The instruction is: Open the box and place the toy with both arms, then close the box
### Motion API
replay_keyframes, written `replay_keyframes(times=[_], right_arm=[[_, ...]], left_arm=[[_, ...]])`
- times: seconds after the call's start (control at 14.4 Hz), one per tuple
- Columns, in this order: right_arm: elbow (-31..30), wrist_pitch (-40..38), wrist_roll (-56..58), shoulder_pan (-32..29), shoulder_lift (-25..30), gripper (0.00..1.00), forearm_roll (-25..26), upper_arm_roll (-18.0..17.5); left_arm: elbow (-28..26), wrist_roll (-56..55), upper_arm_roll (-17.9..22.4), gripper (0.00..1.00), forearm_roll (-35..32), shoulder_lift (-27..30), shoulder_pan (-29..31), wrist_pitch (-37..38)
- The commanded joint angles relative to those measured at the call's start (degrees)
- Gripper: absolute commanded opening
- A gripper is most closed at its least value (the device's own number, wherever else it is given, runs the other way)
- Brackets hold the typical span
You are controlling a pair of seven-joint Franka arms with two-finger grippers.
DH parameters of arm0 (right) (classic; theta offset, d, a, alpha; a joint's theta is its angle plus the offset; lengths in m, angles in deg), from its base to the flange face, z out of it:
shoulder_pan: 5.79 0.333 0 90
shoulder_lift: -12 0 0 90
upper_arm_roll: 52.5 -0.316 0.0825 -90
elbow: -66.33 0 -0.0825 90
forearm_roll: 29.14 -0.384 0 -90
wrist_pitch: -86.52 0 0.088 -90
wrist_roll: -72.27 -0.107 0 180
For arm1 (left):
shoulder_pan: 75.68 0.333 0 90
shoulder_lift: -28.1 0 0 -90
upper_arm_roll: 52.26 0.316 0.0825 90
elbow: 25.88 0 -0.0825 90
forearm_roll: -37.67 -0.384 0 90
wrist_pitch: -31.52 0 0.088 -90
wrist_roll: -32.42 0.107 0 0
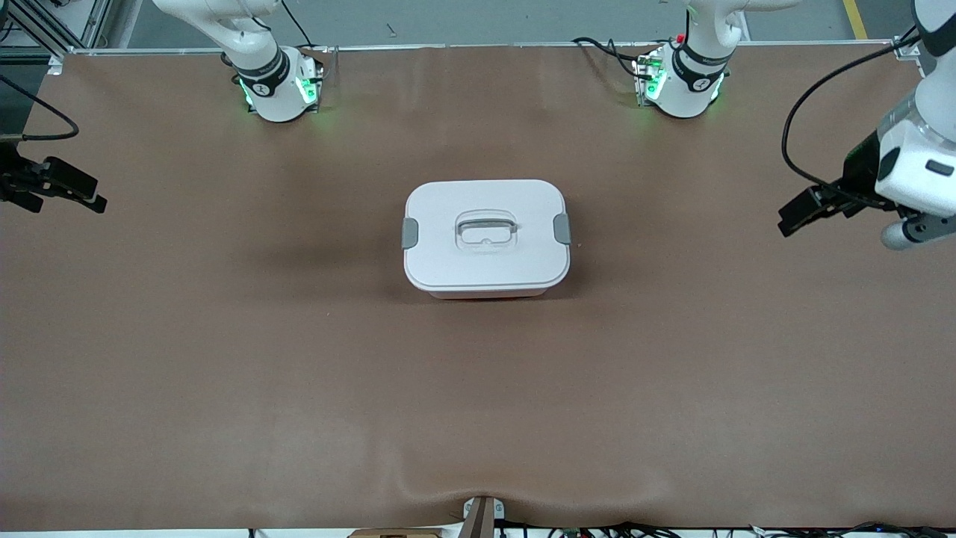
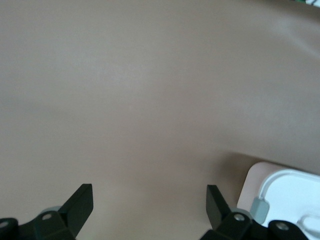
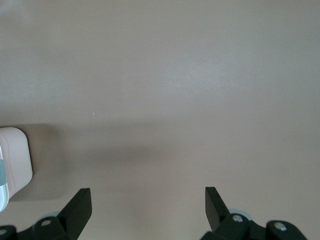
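The box (image 1: 486,237) is sitting lidded mid-bench, no toy showing. Left gripper (image 2: 150,205) and right gripper (image 3: 148,202) are hovering well apart from it, jaws wide; this is fitting both start and finish.

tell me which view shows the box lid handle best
The front view: the whole white box sits shut, its lid handle seen from above between two grey latches. The left wrist view catches one corner with a latch; the right wrist view only a sliver of the box's edge.

The closed lid (image 1: 486,234) hides the box's (image 1: 487,291) contents, seemingly entirely.
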Motion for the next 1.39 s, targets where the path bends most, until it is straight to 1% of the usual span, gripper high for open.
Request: replay_keyframes(times=[0.0,0.14,0.28,0.49,0.63,0.7,0.91,1.04,1.18,1.32], right_arm=[[0.6,-0.5,0.3,-0.3,-0.2,1.0,-0.6,-0.4],[0.6,-0.6,0.3,-0.4,-0.1,1.0,-0.6,-0.4],[0.6,-0.5,0.2,-0.4,-0.1,1.0,-0.7,-0.5],[0.6,-0.7,0.2,-0.2,-0.1,1.0,-0.7,-0.5],[0.6,-0.7,0.2,-0.2,-0.2,1.0,-0.7,-0.6],[0.6,-0.7,0.2,-0.2,-0.1,1.0,-0.7,-0.6],[0.7,-0.6,0.2,-0.1,-0.2,1.0,-0.7,-0.6],[0.7,-0.7,0.2,0.0,-0.1,1.0,-0.7,-0.7],[0.7,-0.7,0.2,0.3,-0.1,1.0,-0.7,-0.6],[0.7,-0.7,0.2,0.3,-0.1,1.0,-0.7,-0.6]], left_arm=[[-4.4,7.3,3.1,1.0,0.9,3.8,-0.4,-0.2],[-5.0,8.3,4.2,1.0,1.0,5.2,-0.9,0.2],[-8.7,9.9,5.3,1.0,1.0,8.9,-1.0,1.2],[-8.6,13.1,6.1,1.0,0.9,8.9,-1.1,1.1],[-8.0,16.0,6.4,1.0,0.9,8.6,-1.1,0.9],[-7.1,16.1,7.1,1.0,0.9,8.1,-1.1,0.7],[-1.7,15.8,7.2,1.0,0.9,4.8,-1.1,0.9],[-1.7,16.1,7.2,1.0,1.1,4.7,-1.1,1.2],[-1.8,15.5,8.2,1.0,6.1,4.5,-0.9,1.1],[-1.8,15.9,8.6,1.0,6.9,4.2,-1.0,1.1]])
